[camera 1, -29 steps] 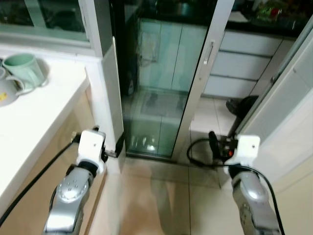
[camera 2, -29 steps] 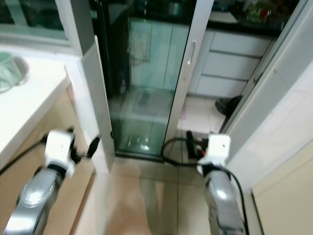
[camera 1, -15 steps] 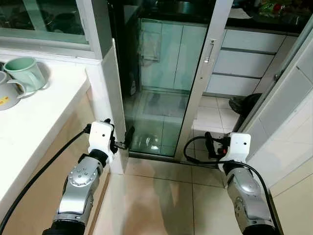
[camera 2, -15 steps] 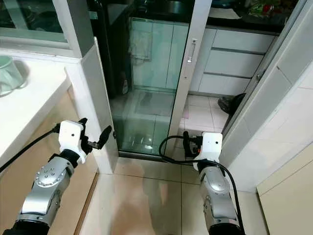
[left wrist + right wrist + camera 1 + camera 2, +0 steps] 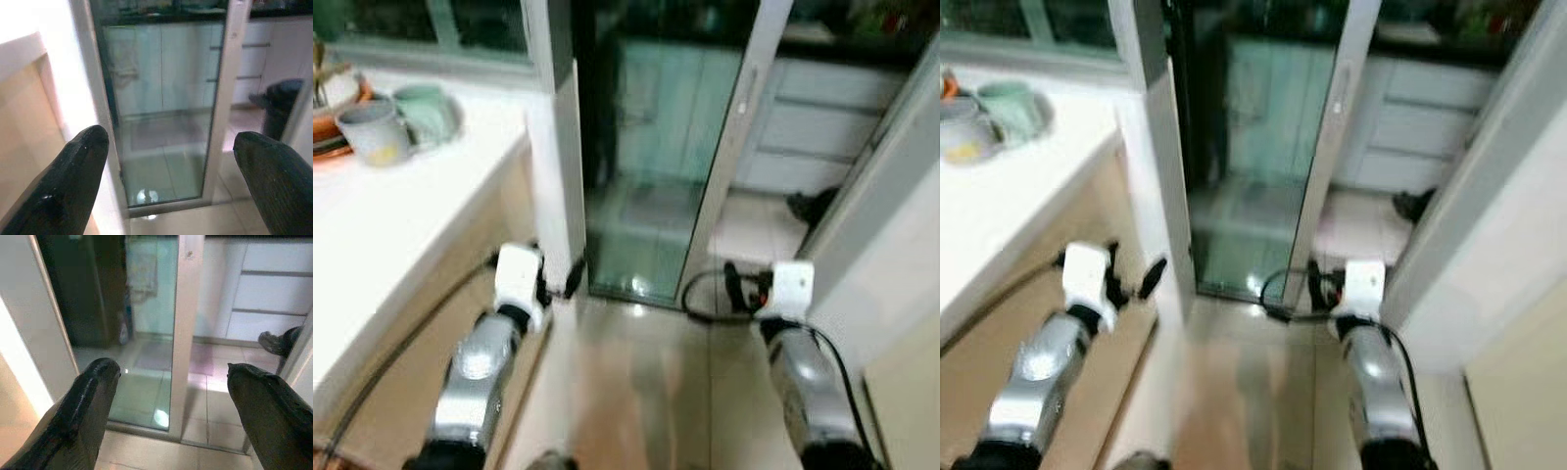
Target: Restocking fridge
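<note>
Both arms are held out low in front of me over a beige tiled floor (image 5: 636,382). My left gripper (image 5: 563,281) is open and holds nothing; in its wrist view the left gripper (image 5: 170,142) points at a glass sliding door (image 5: 161,98). My right gripper (image 5: 736,286) is also open and holds nothing. In the right wrist view, the right gripper (image 5: 173,372) faces the door's pale upright frame (image 5: 188,308). Behind the glass stands a tall dark shape (image 5: 83,289); I cannot tell what it is. The eye views are blurred.
A white counter (image 5: 401,225) runs along my left, bearing a grey mug (image 5: 374,134) and a green mug (image 5: 426,106). A white pillar (image 5: 558,176) stands at its end. Beyond the door are white drawers (image 5: 822,117) and a dark object (image 5: 813,204) on the floor. A pale wall (image 5: 891,225) closes the right.
The whole picture has shifted and blurred, so the camera has moved; more of the counter and its mugs is in view. Both grippers keep the same open pose.
</note>
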`<state>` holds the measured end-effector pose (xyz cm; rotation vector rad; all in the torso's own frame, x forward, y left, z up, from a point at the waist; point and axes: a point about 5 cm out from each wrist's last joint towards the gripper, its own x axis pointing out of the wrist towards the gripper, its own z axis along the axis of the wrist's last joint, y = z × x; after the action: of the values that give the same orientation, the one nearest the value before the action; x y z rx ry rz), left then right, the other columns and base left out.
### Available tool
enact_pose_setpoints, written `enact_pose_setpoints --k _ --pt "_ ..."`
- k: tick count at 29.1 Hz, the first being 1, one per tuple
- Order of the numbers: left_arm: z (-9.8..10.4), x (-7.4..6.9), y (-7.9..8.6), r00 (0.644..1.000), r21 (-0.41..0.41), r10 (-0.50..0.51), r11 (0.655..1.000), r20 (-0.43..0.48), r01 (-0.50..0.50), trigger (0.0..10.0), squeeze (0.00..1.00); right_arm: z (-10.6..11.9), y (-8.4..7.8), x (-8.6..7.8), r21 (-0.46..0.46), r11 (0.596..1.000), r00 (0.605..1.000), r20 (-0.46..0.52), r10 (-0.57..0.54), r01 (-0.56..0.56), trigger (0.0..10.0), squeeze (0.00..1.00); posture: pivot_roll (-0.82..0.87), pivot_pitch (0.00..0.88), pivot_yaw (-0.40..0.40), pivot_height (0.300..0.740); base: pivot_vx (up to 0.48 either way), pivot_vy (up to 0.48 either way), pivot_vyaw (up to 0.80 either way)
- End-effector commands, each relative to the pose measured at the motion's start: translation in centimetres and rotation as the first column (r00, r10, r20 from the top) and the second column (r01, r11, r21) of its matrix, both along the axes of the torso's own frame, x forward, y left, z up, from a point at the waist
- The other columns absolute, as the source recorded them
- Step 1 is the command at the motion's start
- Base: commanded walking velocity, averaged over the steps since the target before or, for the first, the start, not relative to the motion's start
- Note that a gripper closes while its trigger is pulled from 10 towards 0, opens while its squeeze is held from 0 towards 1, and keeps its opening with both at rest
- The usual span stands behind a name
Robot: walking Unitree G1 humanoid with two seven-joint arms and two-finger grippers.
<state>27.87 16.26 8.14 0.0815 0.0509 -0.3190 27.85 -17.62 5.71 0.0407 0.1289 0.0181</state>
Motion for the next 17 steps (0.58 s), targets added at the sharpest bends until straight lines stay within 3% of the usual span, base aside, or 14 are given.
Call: enact_pose_setpoints --k 1,17 --pt "0.86 0.58 -0.12 0.999 0.003 -0.016 1.000 0.036 0.016 10.0 0.00 -0.10 -0.26 -0.06 -0.003 1.000 1.000 0.001 -0.013 0.013 10.0 0.00 -0.09 0.000 -0.009 0.740 -0.255 0.000 0.00" --pt "1.00 0.57 -0.45 0.998 -0.007 -0.034 0.999 0.054 0.034 10.0 0.00 -0.47 -0.27 -0.04 -0.007 1.000 1.000 -0.009 -0.005 0.005 10.0 0.00 -0.08 0.000 -0.015 0.740 -0.270 0.000 0.00"
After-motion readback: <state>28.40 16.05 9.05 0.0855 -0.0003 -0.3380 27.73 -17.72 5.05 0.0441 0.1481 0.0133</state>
